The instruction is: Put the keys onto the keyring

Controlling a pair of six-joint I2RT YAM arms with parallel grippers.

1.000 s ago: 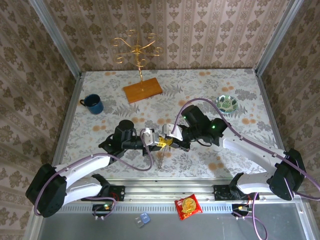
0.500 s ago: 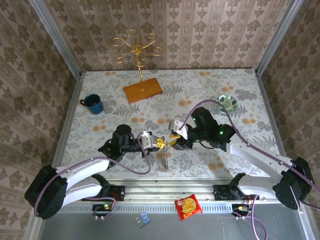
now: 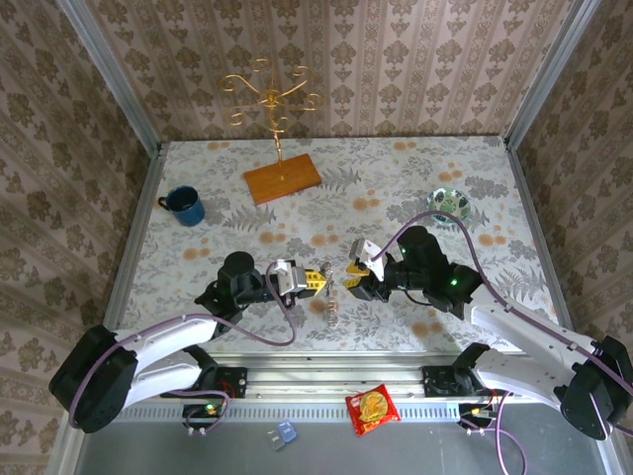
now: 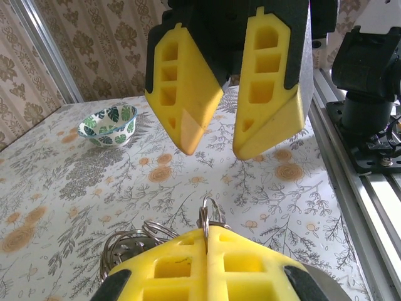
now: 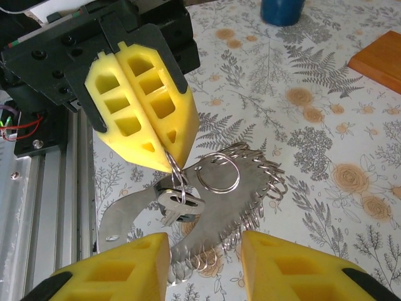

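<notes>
Spotting left gripper (image 5: 161, 150) to the right of the blue mug (image 3: 185, 206) and closer to the near edge of the table (image 3: 465, 188). Yellow fingers pressed flat together, pinching a thin wire loop of the keyring (image 5: 173, 170) at the very tips. Seeing a silvery key (image 5: 180, 204) just under that pinch, apparently threaded on the same loop. Right beside it, noting a bunch of further wire loops (image 5: 269, 179) and a flat grey metal piece (image 5: 241, 210). These hang from the keyring, free of the table. Finding right gripper (image 4: 219, 150) farther right of the mug, facing the left gripper tip to tip, near but apart, jaws partly open, gripping nothing. Marking a patterned bowl (image 4: 108, 124) far right of the mug, beyond both grippers.
</notes>
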